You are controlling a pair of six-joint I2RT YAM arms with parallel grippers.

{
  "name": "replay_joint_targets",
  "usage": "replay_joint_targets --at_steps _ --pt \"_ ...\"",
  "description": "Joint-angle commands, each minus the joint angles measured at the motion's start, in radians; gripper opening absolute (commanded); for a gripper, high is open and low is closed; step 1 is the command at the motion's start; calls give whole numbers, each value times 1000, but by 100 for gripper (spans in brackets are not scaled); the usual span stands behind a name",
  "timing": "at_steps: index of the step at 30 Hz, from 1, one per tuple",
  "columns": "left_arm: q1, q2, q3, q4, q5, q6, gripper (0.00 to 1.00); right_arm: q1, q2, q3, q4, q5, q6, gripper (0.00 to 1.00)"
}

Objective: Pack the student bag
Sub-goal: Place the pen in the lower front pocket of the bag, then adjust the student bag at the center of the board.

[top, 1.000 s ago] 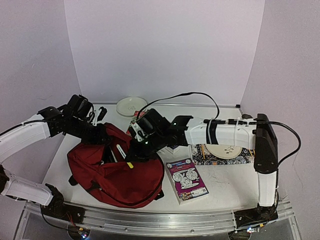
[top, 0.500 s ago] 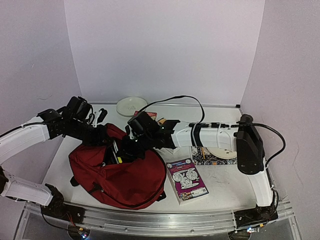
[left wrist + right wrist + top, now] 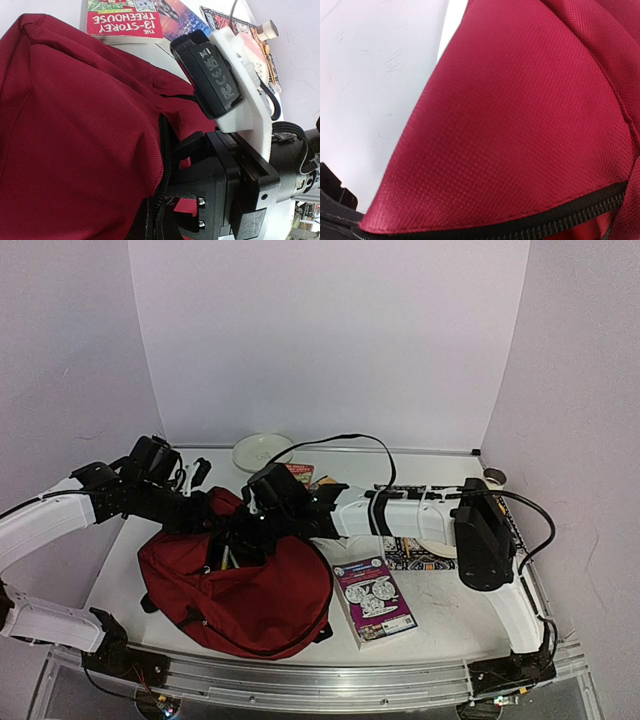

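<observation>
both arms are at the student bag (image 3: 250, 600): left gripper (image 3: 205, 512) is clenching its far-left rim, right gripper (image 3: 236, 544) is sitting in the opening, can't tell its jaws.

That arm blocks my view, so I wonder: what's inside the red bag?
The right gripper reaches into the student bag beside a pale edge. The bag's fabric and the arm hide the rest inside.
</observation>
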Motion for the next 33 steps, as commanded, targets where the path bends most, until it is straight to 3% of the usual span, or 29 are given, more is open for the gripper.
replay_joint_targets --at_steps 1,13,25,33 --pt "0 -31 12 43 -51 12 0 2 -71 -33 15 -16 -69 32" --pt "0 -18 63 -53 -220 71 0 -3 -227 -168 -113 57 -282 33" --pt "1 -10 124 -185 -435 136 0 -53 -341 -243 -325 343 -468 39" --pt "0 -2 169 -246 -547 174 0 -77 -276 -209 -437 494 -557 41"
